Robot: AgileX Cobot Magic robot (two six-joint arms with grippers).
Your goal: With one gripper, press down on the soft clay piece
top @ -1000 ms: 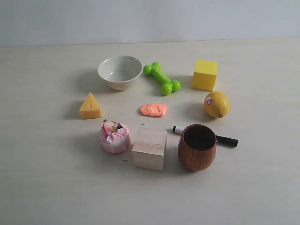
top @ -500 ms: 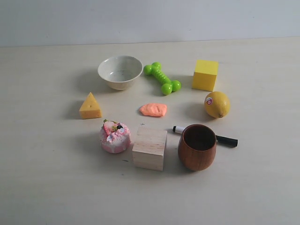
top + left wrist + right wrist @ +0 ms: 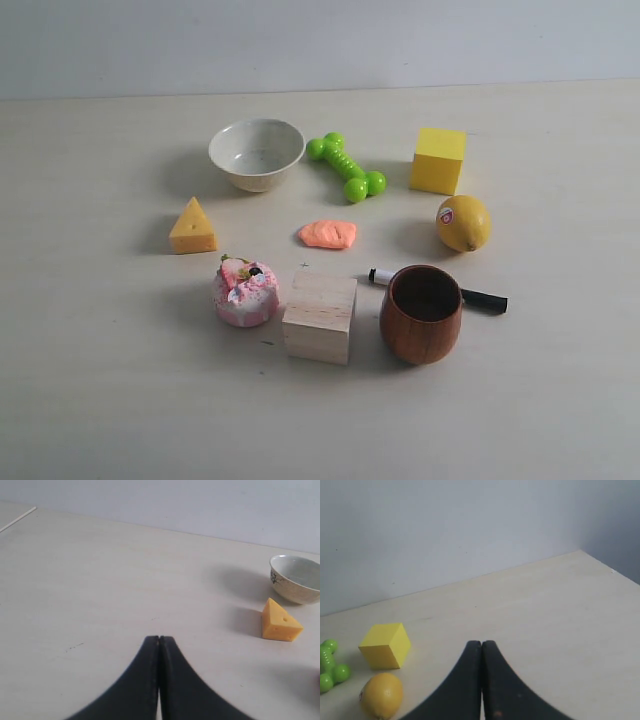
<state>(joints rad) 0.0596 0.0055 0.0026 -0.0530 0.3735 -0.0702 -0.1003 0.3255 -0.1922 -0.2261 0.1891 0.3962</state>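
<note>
The soft clay piece (image 3: pixel 327 234), a flat salmon-orange lump, lies on the table's middle in the exterior view, between the green dumbbell toy and the wooden block. Neither arm appears in that view. My left gripper (image 3: pixel 159 639) is shut with nothing in it, over bare table, well off from the cheese wedge (image 3: pixel 280 621) and the bowl (image 3: pixel 297 578). Shut and empty too, my right gripper (image 3: pixel 481 643) hovers over bare table near the lemon (image 3: pixel 381 695) and the yellow cube (image 3: pixel 385 644). Neither wrist view shows the clay.
Around the clay stand a white bowl (image 3: pixel 256 153), a green dumbbell toy (image 3: pixel 346 168), a yellow cube (image 3: pixel 437 160), a lemon (image 3: pixel 463 223), a cheese wedge (image 3: pixel 192 227), a pink cake toy (image 3: pixel 244 291), a wooden block (image 3: pixel 320 316), a brown cup (image 3: pixel 421 313) and a marker (image 3: pixel 484 300).
</note>
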